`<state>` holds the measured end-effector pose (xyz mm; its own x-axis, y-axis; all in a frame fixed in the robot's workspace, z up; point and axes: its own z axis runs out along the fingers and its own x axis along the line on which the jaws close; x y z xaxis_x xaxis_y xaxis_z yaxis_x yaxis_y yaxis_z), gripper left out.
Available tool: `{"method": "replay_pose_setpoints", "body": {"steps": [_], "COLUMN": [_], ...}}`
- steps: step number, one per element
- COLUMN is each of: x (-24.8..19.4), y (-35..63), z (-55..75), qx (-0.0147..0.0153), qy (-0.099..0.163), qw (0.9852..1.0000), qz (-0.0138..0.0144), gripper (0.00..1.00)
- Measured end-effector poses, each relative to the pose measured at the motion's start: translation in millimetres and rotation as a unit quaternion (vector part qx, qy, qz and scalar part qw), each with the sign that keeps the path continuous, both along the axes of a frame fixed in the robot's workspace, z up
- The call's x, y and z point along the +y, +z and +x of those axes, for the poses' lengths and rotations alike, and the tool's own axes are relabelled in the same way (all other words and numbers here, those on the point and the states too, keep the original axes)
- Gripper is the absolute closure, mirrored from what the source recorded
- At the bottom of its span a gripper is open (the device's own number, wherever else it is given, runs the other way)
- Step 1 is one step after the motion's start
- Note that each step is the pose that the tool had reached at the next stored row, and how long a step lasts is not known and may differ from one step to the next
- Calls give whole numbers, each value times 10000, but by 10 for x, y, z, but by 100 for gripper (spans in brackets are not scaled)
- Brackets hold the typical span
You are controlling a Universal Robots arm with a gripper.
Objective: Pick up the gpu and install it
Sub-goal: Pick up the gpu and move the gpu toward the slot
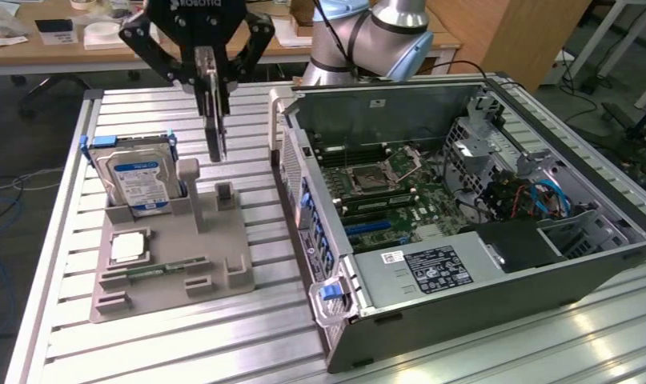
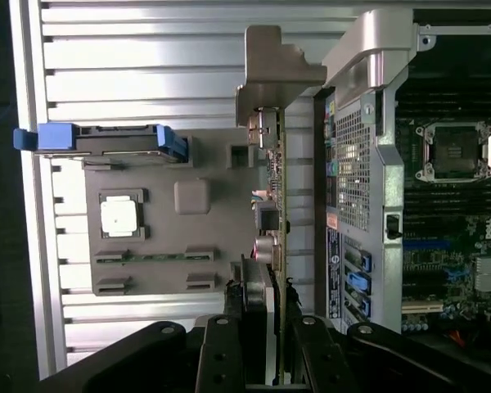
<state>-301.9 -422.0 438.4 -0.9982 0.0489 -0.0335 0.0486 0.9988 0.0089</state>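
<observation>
Gripper: black linkage gripper (image 1: 208, 70) at 11 o'clock in ext. view. Fingers are pinched nearly together on the gpu (image 1: 214, 120), one each side of the card.
Gpu: thin flat card, hanging upright & edge-on from the fingers over the tray's 12 o'clock end. It is near the case's 9 o'clock wall but apart from it. Wrist view gives the green board edge w/ small components (image 2: 274, 205) and a pale bent-metal bracket (image 2: 272, 74) at the end away from the fingers.
Tray: grey matte moulded tray (image 1: 229, 268) w/ blocky posts & slots, flat on the table at 9 o'clock of the case.
In tray: silver drive (image 1: 139, 182) w/ blue label stands upright in a blue caddy at the 10 o'clock corner. Square pale chip (image 1: 127, 248) lies flat in a pocket toward 8 o'clock. Narrow green memory stick (image 1: 165, 270) sits in a slot at the chip's 5 o'clock.
Case: dark metal PC case (image 1: 494, 316) on its side, panel off, perforated port wall facing the tray.
In case: board (image 1: 382, 188) w/ bare square socket & blue slots. Grey boxy PSU (image 1: 430, 268) w/ label sits at 6 o'clock, blue cables (image 1: 543, 196) at 3 o'clock.
Table: shiny ribbed aluminium table (image 1: 141, 348), slotted lengthwise.
</observation>
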Motion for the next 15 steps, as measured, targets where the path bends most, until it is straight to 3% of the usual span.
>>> {"method": "replay_pose_setpoints", "body": {"steps": [5, 15], "x": [0, 0], "y": [15, 11], "z": [9, 308], "qx": [0, 1], "qy": [0, 1], "qw": [10000, 10000], "qz": [11, 12], "gripper": [72, 72]}}
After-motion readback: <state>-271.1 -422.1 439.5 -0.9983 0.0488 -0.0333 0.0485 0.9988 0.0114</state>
